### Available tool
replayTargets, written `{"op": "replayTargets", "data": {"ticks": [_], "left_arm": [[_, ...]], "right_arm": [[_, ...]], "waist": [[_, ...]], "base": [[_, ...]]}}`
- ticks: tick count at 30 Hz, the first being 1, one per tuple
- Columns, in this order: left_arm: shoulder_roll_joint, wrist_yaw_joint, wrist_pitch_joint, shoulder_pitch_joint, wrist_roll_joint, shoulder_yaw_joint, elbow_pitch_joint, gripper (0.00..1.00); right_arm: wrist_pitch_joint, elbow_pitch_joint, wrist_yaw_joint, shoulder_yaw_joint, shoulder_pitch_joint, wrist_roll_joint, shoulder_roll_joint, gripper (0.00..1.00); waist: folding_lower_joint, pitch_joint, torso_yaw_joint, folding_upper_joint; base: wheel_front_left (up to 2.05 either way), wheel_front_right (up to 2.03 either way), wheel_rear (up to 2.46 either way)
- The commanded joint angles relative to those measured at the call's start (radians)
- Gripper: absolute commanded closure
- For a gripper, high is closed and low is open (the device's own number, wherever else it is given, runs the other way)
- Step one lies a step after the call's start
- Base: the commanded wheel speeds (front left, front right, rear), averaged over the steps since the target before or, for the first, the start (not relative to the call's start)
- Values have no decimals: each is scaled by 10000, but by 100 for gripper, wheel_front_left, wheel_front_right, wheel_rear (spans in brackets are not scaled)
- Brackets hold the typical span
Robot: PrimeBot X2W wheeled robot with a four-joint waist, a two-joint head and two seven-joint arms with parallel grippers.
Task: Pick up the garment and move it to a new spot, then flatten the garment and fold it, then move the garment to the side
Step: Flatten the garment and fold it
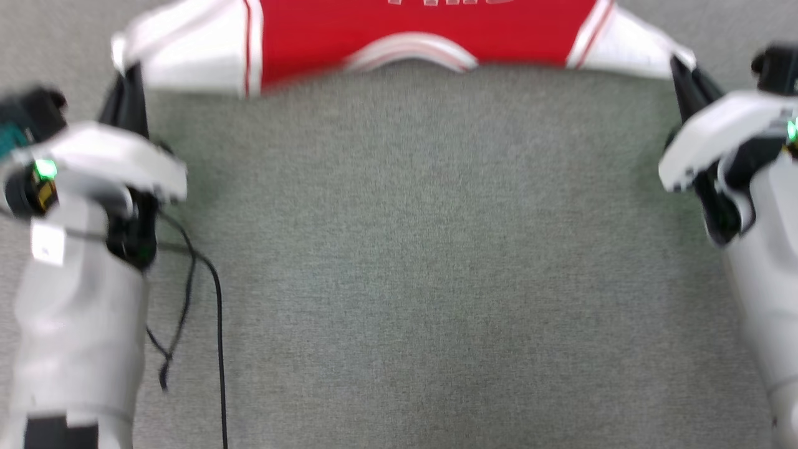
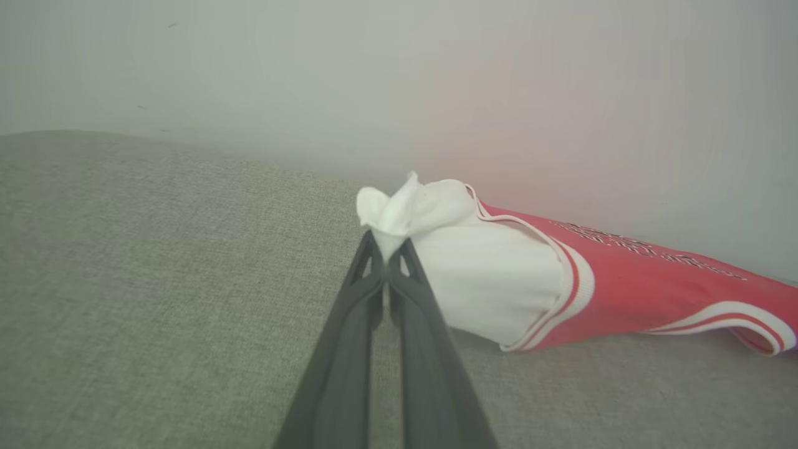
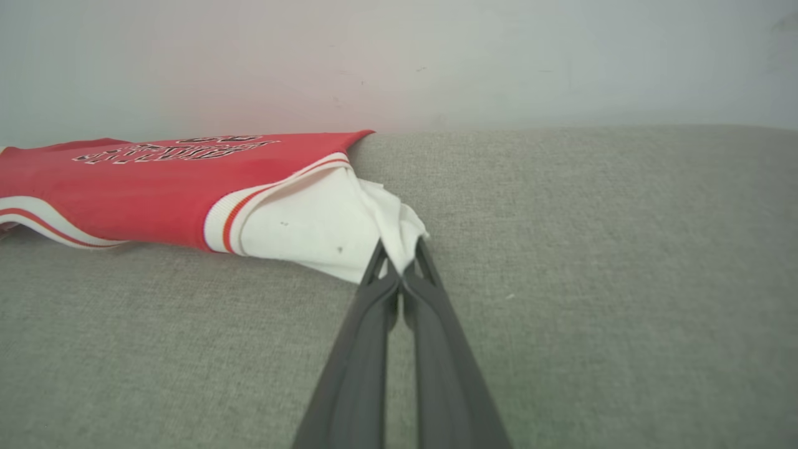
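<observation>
So here's what the next move hangs on. The bright red jersey-style shirt with white sleeves (image 1: 424, 31) is strung out sideways between the two arms. Its long axis runs left-to-right across the far end of the head view, straight ahead of both grippers.

The left gripper (image 1: 128, 78) is pinched tight on the tip of one white sleeve, and the right gripper (image 1: 681, 70) is clamped the same way on the other. In both wrist views you can see white fabric bunched between the closed fingers. Neither arm is nearer; they sit about level, one at each end. The striped collar (image 1: 408, 53) faces back toward the robot.

The sleeve ends look lifted a little off the grey woven cloth surface (image 1: 411, 262). The red body seems to rest on it, but the head view is blurry so I can't swear to that. The shirt's far edge is right up by the pale wall (image 3: 499, 56), so there's no room going away.

All the open space is toward the robot, a big stretch of grey between the arms. My guess is it needs an even pull back so the shirt doesn't skew. One thing to watch is the thin black cable (image 1: 215, 299) lying just beside the left forearm.
</observation>
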Motion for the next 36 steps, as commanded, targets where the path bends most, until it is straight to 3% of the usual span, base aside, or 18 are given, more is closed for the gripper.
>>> {"op": "replayTargets", "data": {"ticks": [1, 2, 11, 16, 17, 24, 29, 34, 35, 36], "left_arm": [[43, 9, -73, 876, 61, 254, -481, 100], [-44, 10, -74, 2093, 226, 590, -1255, 100], [-603, 182, -74, 5616, 698, 1299, -3087, 100], [-816, 298, -74, 7183, 833, 1364, -3741, 100], [-925, 479, -70, 8027, 951, 1278, -4203, 100], [-902, 794, 290, 9610, 1238, 1086, -5438, 100], [-956, 1008, 796, 10710, 1288, 944, -6394, 100], [-1136, 1089, 976, 11220, 1328, 712, -6953, 100], [-1179, 1072, 996, 11246, 1343, 625, -7025, 100], [-1232, 1018, 995, 11231, 1336, 537, -7075, 100]], "right_arm": [[-102, -325, -17, 68, 732, 262, -251, 100], [5, -905, -19, 113, 1807, 532, -512, 100], [809, -3472, -19, -590, 5442, 822, -772, 100], [1479, -5030, -19, -1524, 7695, 579, -254, 100], [1999, -6063, -19, -2126, 9035, 317, 258, 100], [3169, -7998, -19, -2911, 11383, -216, 1121, 100], [3953, -8712, -19, -3150, 12861, -370, 1477, 100], [4278, -8785, -17, -3090, 13385, -382, 1595, 100], [4340, -8708, -17, -3071, 13334, -149, 1625, 74], [4393, -8642, -16, -2978, 13245, -104, 1646, 19]], "waist": [[1, -869, 36, 0], [1, -1422, 77, 0], [1, -2929, 287, 0], [1, -3536, 478, 0], [1, -3841, 591, 0], [1, -4305, 765, 0], [1, -4587, 843, 0], [1, -4676, 923, 0], [1, -4681, 936, 0], [1, -4681, 943, 0]], "base": [[0, 0, 0], [0, 0, 0], [0, 0, 0], [0, 0, 0], [0, 0, 0], [0, 0, 0], [0, 0, 0], [0, 0, 0], [0, 0, 0], [0, 0, 0]]}}
